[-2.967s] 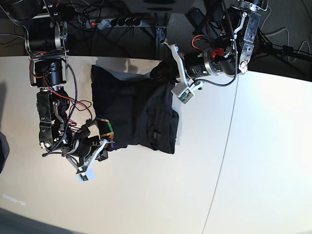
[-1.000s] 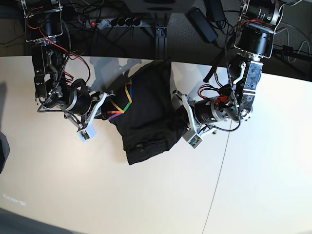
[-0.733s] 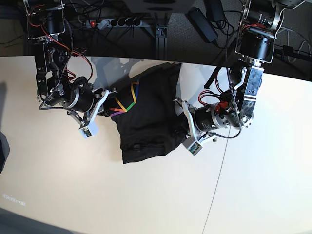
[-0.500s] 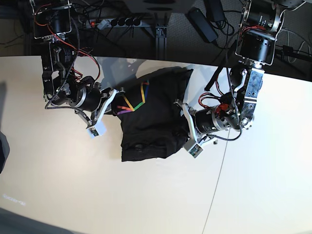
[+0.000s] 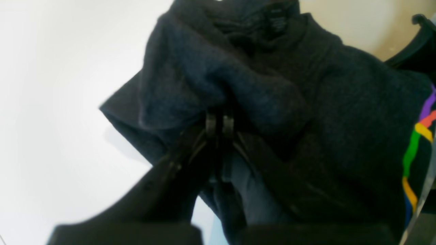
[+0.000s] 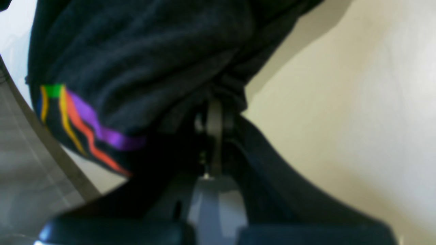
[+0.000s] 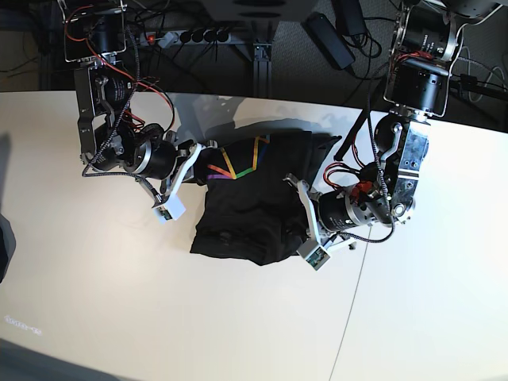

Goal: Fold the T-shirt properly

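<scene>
The black T-shirt lies bunched on the table between my two arms, its rainbow line print facing up near the far edge. My right gripper, on the base view's left, is shut on the shirt's edge beside the print. In the right wrist view its closed fingertips bite into dark fabric. My left gripper is shut on the shirt's opposite side. In the left wrist view the jaws pinch a thick fold of knit, with the print at the right edge.
A power strip, a black adapter and cables sit behind the table's far edge. A thin seam runs down the tabletop right of the shirt. A dark object pokes in at the left edge.
My right gripper has carried the printed edge to the right, toward the left arm. The shirt has spread slightly wider and its lower edge has shifted. The left gripper has moved across the table and lower.
</scene>
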Available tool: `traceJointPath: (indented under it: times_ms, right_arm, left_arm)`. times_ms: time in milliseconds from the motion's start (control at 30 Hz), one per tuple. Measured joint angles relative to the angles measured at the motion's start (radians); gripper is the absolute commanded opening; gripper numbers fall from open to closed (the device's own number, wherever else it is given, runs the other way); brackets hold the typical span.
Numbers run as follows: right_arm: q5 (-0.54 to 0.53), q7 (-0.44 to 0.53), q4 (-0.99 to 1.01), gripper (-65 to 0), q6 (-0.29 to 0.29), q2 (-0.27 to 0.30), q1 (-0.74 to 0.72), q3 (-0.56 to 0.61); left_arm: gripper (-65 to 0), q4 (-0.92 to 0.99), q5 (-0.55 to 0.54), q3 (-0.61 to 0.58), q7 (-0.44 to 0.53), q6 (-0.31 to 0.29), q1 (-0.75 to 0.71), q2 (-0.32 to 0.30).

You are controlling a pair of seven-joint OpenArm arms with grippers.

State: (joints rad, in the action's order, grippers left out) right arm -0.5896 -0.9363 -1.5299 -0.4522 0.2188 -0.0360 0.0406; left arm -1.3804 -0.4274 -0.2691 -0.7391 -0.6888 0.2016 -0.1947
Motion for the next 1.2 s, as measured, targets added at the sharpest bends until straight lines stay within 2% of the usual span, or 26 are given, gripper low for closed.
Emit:
traceJointPath:
  times_ms: [200,333,533,700,767,967,1100,1200]
  right_arm:
    - [0.003,0.001,-0.025,-65.0,0.0,0.0,-0.001,-0.069]
    - [0.003,0.0,-0.059,-65.0,0.0,0.006,-0.002,-0.122]
    - [0.004,-0.014,-0.105,-65.0,0.0,0.048,-0.002,-0.223]
    - [-0.013,-0.088,-0.12,-65.0,0.0,0.074,-0.002,-0.325]
    - [-0.022,-0.11,-0.12,-65.0,0.0,0.075,0.0,-0.367]
    - [-0.052,-0.109,-0.122,-65.0,0.0,0.097,0.061,-0.457]
    - [-0.117,-0.127,-0.122,-65.0,0.0,0.142,0.143,-0.5]
    - [-0.146,-0.131,-0.124,-65.0,0.0,0.151,0.204,-0.529]
  left_arm:
    - [-65.0,0.0,-0.002,0.001,0.0,0.019,0.039,-0.045]
    - [-65.0,-0.005,-0.016,0.029,-0.013,0.018,0.036,-0.049]
    - [-65.0,-0.019,-0.129,0.169,-0.149,0.019,0.034,-0.052]
    - [-65.0,-0.104,-0.213,0.302,-0.243,0.019,0.012,-0.061]
    - [-65.0,-0.14,-0.248,0.331,-0.259,0.019,-0.021,-0.089]
    - [-65.0,-0.231,-0.245,0.425,-0.274,0.019,-0.213,-0.158]
    - [-65.0,-0.307,-0.306,0.547,-0.283,0.022,-0.336,-0.198]
    - [-65.0,-0.37,-0.346,0.644,-0.314,0.025,-0.443,-0.23]
